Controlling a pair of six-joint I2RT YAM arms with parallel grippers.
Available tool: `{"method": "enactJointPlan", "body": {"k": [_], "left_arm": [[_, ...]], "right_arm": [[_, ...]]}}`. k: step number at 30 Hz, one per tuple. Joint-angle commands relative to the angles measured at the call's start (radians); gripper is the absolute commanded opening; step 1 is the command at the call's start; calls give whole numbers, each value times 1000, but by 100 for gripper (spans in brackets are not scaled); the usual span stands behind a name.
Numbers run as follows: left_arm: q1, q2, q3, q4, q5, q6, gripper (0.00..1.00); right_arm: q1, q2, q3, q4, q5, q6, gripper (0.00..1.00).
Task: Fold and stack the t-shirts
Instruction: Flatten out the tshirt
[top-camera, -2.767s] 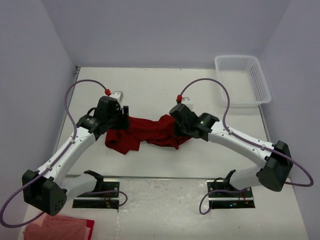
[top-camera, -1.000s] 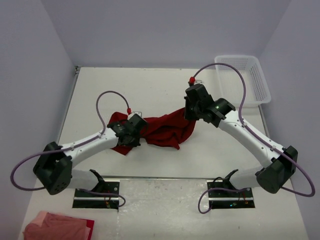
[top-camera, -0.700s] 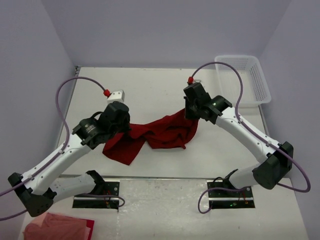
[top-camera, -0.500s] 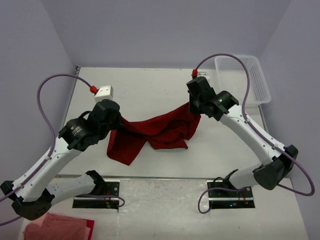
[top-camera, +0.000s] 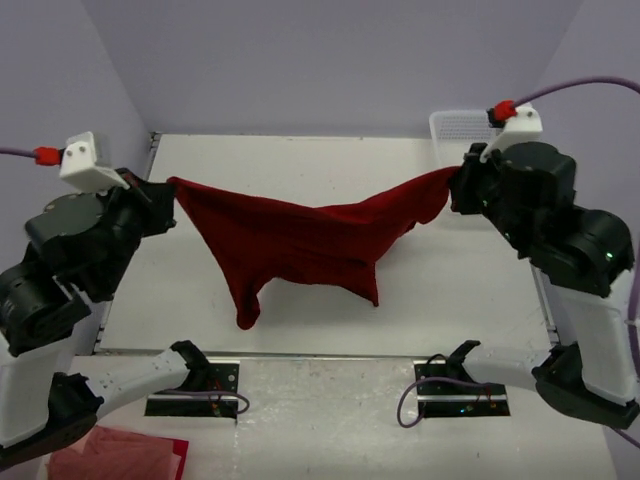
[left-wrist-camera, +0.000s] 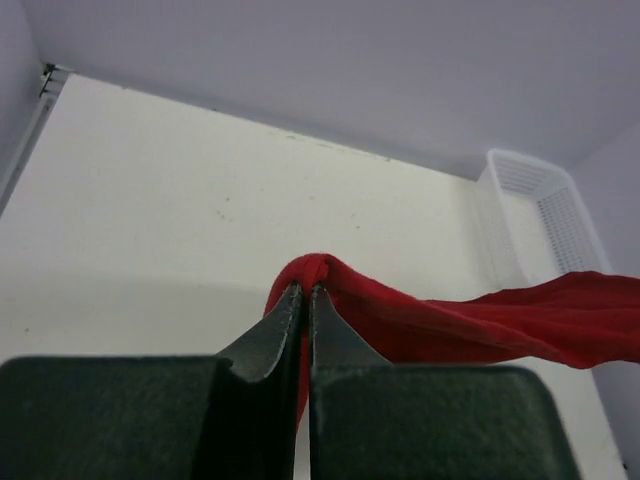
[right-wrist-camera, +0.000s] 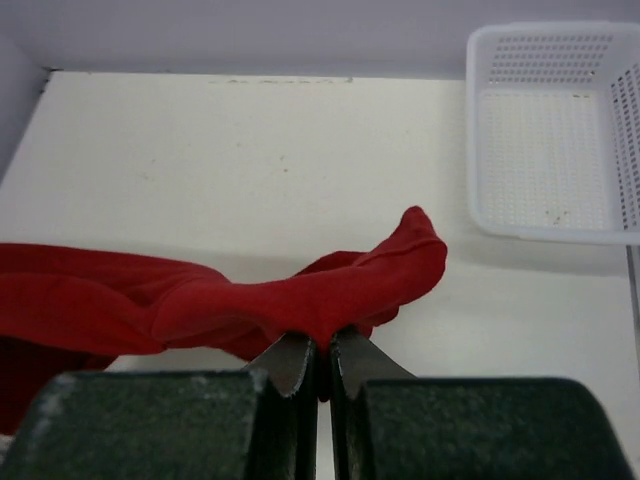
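Red t-shirt (top-camera: 300, 245) hangs between left gripper (left-wrist-camera: 305, 292) and right gripper (right-wrist-camera: 322, 345), both pinched on it. Formerly bunched, it now reaches toward the bench (top-camera: 300, 165) side edges.

No text, label, brand, number or sign can be read in any view. The red t-shirt (top-camera: 300, 240) shows plain cloth. The white basket (top-camera: 455, 125) at 2 o'clock bears no legible marking.
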Motion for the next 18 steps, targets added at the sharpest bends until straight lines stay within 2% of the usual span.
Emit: {"method": "enactJointPlan", "body": {"k": [1,5,11,18], "left_arm": [[-1,-70,91,88,68,132,0],[5,-106,179,152,177,207,0],[51,-116,266,238,404,290,0],[152,-109,249,343,615,350,0]], "right_arm": [[44,-52,143,-106,-64,-61,0],[106,-78,263,-181,-87,-76,0],[107,-151,341,-144,-228,-119,0],[109,-184,370,41,-405,-214,0]]}}
